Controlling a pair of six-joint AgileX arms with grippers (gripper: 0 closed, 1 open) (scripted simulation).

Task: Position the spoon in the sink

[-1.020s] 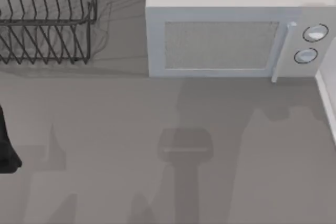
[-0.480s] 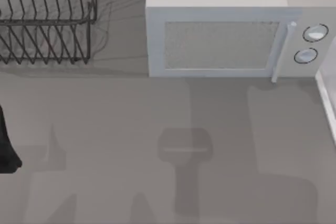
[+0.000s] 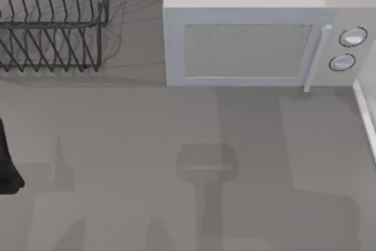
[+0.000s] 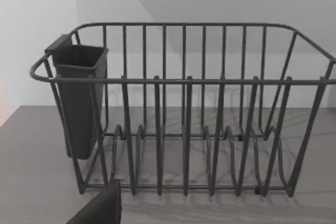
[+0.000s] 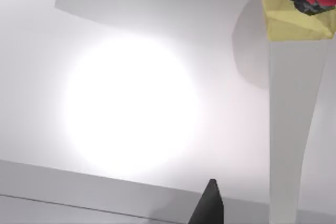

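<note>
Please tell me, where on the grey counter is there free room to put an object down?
The wide grey counter in front of the white microwave and the dark wire dish rack is bare. The back row is crowded by those two. The left arm borders the left edge.

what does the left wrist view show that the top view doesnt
Left wrist view alone: a dark cutlery holder hung on one end of the wire dish rack, and the rack's full front.
Top view alone: the microwave with two round knobs, the grey counter, and part of the left arm at the left edge.
Both: the dish rack.
</note>
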